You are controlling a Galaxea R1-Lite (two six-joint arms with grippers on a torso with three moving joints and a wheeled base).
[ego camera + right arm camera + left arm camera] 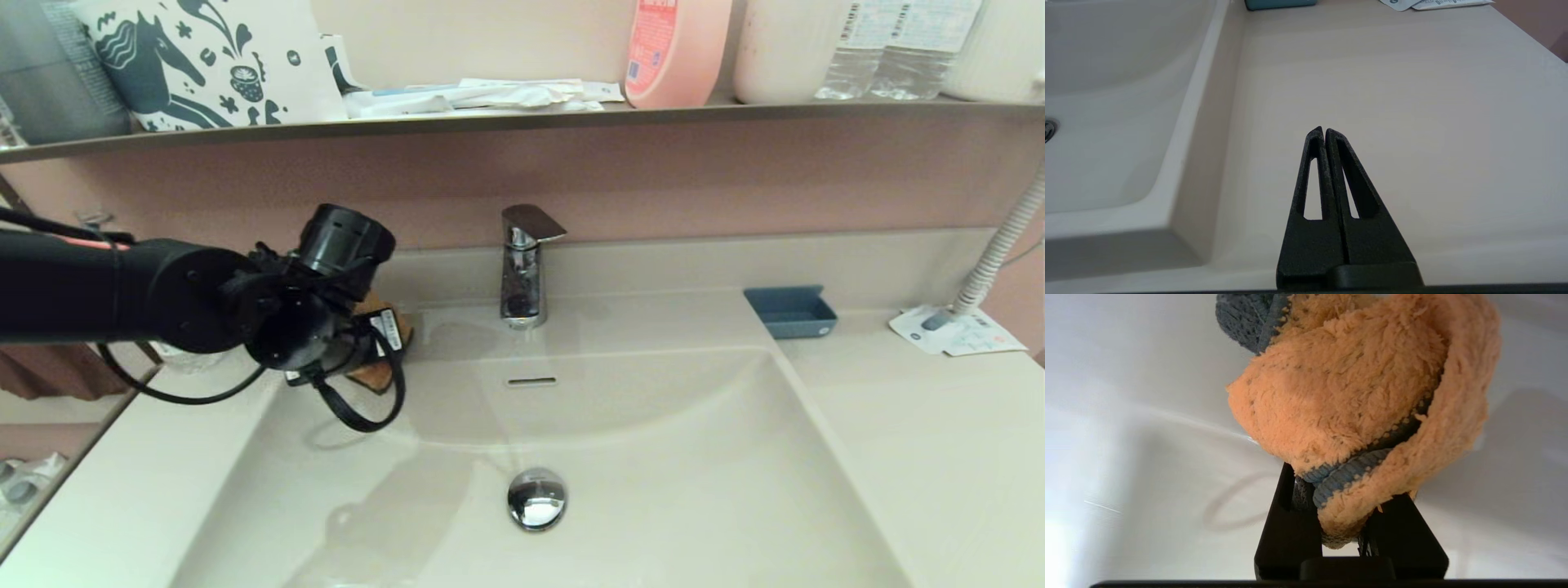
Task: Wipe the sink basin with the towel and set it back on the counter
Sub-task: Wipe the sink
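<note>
The orange fluffy towel, edged in blue, is bunched between the black fingers of my left gripper, which is shut on it. In the head view the left gripper hovers at the back-left corner of the off-white sink basin, left of the chrome faucet; only a bit of towel shows behind the wrist. The round drain plug lies mid-basin. My right gripper is shut and empty, low over the counter to the right of the basin; the head view does not show it.
A small blue tray sits on the counter at the back right, with papers and a white ribbed hose beyond. Above runs a thin shelf with bottles. A black cable loop hangs from the left wrist.
</note>
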